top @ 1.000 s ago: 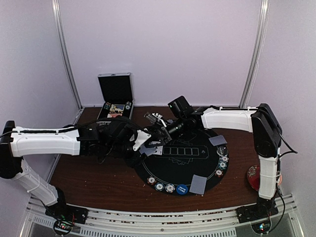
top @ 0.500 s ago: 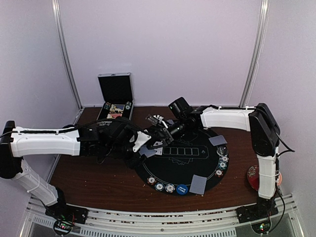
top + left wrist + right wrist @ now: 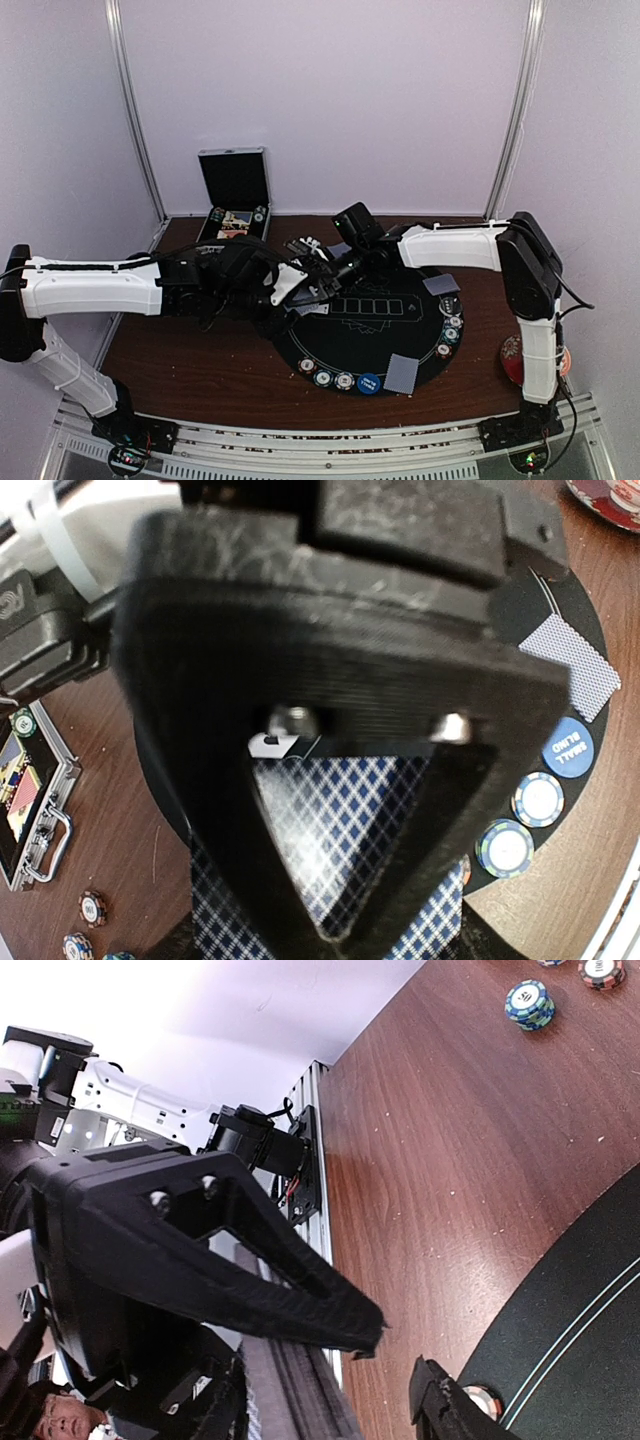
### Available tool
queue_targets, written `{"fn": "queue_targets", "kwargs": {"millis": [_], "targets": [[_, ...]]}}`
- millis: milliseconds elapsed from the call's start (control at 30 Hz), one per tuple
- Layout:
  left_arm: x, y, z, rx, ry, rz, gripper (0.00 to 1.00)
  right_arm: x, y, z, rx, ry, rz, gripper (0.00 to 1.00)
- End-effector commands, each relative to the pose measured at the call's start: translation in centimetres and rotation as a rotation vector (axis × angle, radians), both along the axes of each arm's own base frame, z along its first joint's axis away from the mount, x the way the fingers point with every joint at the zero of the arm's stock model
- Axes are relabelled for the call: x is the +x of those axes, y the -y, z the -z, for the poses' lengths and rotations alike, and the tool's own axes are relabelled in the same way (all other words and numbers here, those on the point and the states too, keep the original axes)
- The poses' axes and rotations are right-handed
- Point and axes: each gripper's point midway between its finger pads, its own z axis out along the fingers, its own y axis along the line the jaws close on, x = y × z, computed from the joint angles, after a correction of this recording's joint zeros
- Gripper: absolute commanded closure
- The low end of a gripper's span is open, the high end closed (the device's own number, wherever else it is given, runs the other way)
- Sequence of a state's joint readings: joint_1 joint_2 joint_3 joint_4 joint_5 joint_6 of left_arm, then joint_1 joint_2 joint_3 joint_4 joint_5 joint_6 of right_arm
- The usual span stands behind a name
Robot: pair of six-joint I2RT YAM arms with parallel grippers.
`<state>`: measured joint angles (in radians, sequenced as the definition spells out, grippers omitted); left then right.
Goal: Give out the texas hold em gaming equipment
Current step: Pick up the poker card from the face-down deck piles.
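Cards (image 3: 340, 820): left fingers (image 3: 200, 780) are gripping the deck, long axis running along them, hovering over the left edge of the round mat (image 3: 400, 330). Right fingers (image 3: 250, 1260) are standing apart and empty, just beyond the deck, so the right arm looks best placed for the next pull. Chips (image 3: 333, 379) are crowding the near rim, while the surface (image 3: 200, 360) to the left is giving room.

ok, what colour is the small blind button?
Blue with white lettering; the small blind button shows best in the left wrist view.
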<state>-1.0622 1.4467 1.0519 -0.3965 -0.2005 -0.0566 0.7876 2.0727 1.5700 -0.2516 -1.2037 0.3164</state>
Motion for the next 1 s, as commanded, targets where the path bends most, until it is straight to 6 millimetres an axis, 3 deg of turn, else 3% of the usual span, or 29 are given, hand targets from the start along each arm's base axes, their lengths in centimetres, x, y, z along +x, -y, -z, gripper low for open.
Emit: {"fn": "queue_targets", "kwargs": {"millis": [0, 333, 533, 800, 967], "targets": [[0.1, 0.9, -2.2, -0.072, 0.043, 0.023, 0.36, 0.7, -0.1, 1.1, -0.013, -0.042, 0.027, 0.47], [0.0, 0.9, -2.2, -0.072, 0.045, 0.027, 0.36, 3.9, 1.8, 3.4, -0.089, -0.039, 0.136, 0.58], [0.0, 0.9, -2.0, -0.064, 0.046, 0.024, 0.36, 4.4, 2.6, 3.8, -0.111, -0.014, 0.140, 0.61], [0.2, 0.7, -1.7, -0.051, 0.051, 0.013, 0.36, 1.4, 1.9, -0.8, 0.003, -0.022, 0.022, 0.60], [0.3, 0.6, -1.7, -0.049, 0.055, 0.008, 0.36, 1.1, 2.5, -2.4, 0.026, 0.017, 0.024, 0.58]]}}
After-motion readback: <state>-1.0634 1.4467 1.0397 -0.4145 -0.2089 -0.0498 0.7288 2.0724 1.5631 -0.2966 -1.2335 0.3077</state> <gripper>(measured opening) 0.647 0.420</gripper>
